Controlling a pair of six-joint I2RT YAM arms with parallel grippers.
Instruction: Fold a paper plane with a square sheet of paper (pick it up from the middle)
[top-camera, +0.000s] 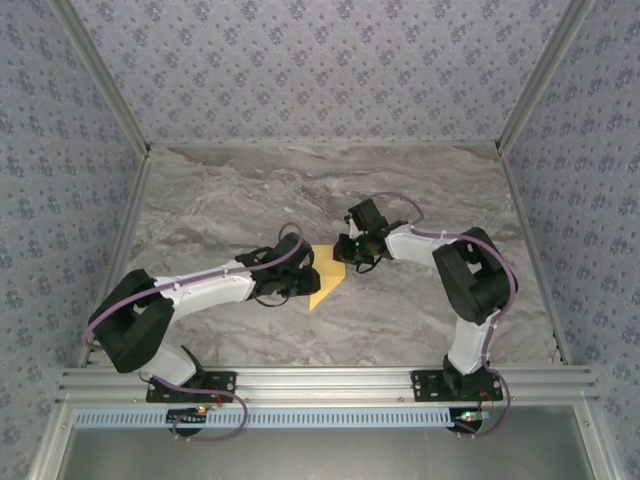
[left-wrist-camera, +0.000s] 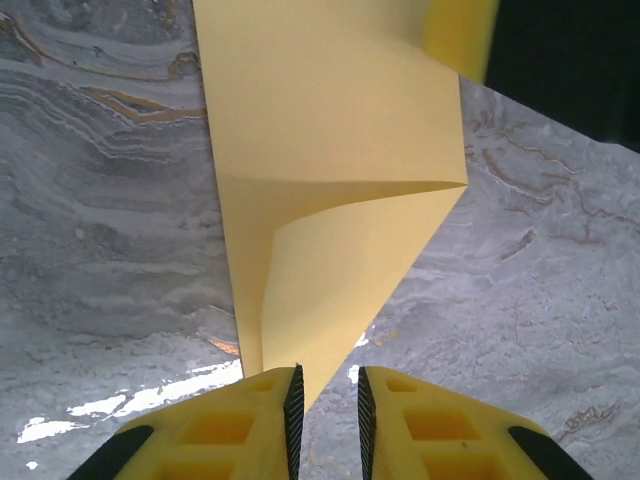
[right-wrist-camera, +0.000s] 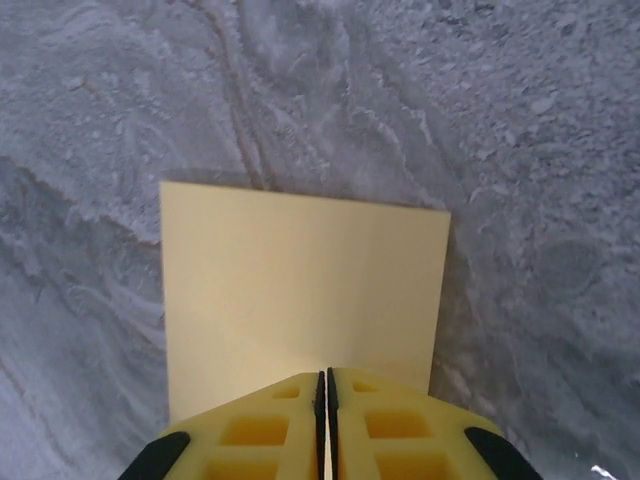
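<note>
**Paper under right claw, left claw slightly spread**

Top external: the square sheet of paper (top-camera: 326, 282) sat over the middle of the marble table (top-camera: 420, 320), between the 2 arms. The left gripper (top-camera: 300, 276) reached it from the left side. The right gripper (top-camera: 352, 252) met its far upper corner. From this height I could not tell how either claw stood.

Left wrist: the left gripper (left-wrist-camera: 328, 425) had its 2 yellow fingers (left-wrist-camera: 235, 435) parted by a narrow gap. The sheet (left-wrist-camera: 330, 150) was bent, with 1 crease running across it and a flap curling down to a point. That point ended just beside the left pad, and whether the pad touched it could not be made out. A blurred yellow finger of the other claw (left-wrist-camera: 460, 35) stood over the sheet's right part.

Right wrist: the right gripper (right-wrist-camera: 324, 425) had its fingers (right-wrist-camera: 250, 435) pressed together over the inner part of the sheet (right-wrist-camera: 300, 290). The sheet spread flat and smooth in front of the fingers, over the grey table (right-wrist-camera: 520, 150).
</note>
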